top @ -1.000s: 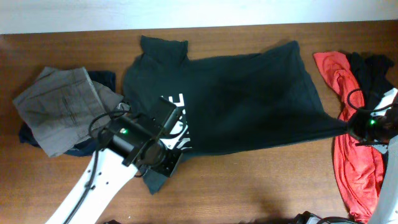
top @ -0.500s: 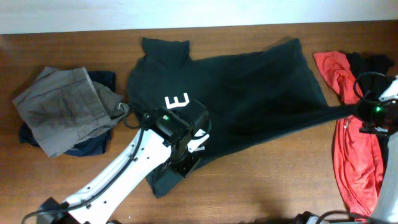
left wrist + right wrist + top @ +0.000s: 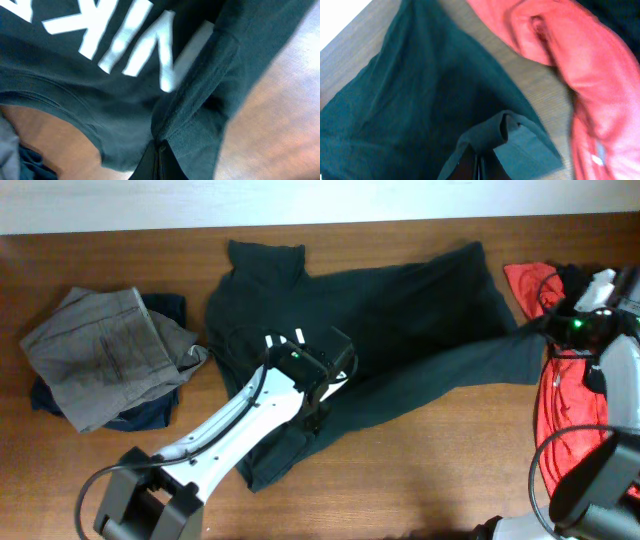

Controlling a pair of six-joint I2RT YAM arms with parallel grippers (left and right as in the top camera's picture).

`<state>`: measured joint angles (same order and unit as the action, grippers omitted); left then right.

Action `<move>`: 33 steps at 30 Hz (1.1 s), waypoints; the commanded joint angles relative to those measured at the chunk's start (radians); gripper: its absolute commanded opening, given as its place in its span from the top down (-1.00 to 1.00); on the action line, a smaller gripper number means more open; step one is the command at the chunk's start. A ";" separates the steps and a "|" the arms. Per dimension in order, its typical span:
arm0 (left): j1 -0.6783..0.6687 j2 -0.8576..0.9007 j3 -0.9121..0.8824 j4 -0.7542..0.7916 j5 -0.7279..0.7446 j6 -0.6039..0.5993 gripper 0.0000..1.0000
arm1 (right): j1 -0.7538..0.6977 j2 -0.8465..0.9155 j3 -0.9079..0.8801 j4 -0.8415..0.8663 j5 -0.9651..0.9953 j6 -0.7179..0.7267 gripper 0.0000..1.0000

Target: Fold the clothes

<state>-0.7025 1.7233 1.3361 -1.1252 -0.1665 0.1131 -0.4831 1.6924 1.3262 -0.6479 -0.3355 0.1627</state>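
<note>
The clothes are spread over the wooden table. A large dark green T-shirt (image 3: 410, 320) lies across the middle, its white NIKE lettering (image 3: 125, 45) close in the left wrist view. My left gripper (image 3: 316, 412) (image 3: 159, 150) is shut on a fold of the shirt's near edge, just below the lettering. My right gripper (image 3: 553, 330) (image 3: 479, 161) is shut on the shirt's right hem corner (image 3: 505, 131), pulled taut. A red top (image 3: 560, 430) (image 3: 580, 75) and a black top (image 3: 600, 285) lie at the far right. Grey trousers (image 3: 105, 355) sit at the left.
A dark navy garment (image 3: 150, 412) lies under the grey trousers. Bare wood (image 3: 440, 470) runs along the near side of the table. A white wall (image 3: 300, 200) borders the far edge. The right arm (image 3: 615, 380) stands over the red top.
My left gripper has travelled right and away from the near edge, dragging the shirt's edge over the lettering. My right gripper has carried the hem corner toward the far edge.
</note>
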 commanded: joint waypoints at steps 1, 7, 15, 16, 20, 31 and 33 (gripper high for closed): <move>0.026 0.016 0.002 0.035 -0.102 0.011 0.99 | 0.048 0.046 0.021 0.040 -0.028 0.010 0.92; 0.095 0.016 0.002 0.091 -0.133 0.008 1.00 | 0.103 0.082 0.021 0.120 -0.027 0.010 0.92; 0.126 0.016 0.002 0.094 -0.113 -0.004 0.18 | 0.093 0.083 0.021 0.111 -0.020 0.010 -0.14; 0.127 0.016 0.002 0.073 -0.114 -0.043 0.12 | 0.082 0.083 0.021 0.090 -0.020 0.010 -0.18; 0.152 0.016 0.002 -0.050 0.000 -0.175 0.04 | 0.039 0.082 0.021 -0.029 -0.021 0.010 -0.25; 0.180 0.016 -0.175 -0.139 0.446 -0.218 -0.03 | 0.000 0.082 0.021 -0.227 -0.042 -0.002 -0.25; 0.166 0.016 -0.197 -0.123 0.427 -0.218 -0.03 | -0.001 0.082 0.021 -0.230 -0.055 -0.002 -0.25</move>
<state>-0.5198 1.7340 1.1687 -1.2644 0.1864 -0.0883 -0.4892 1.7714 1.3308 -0.8722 -0.3634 0.1722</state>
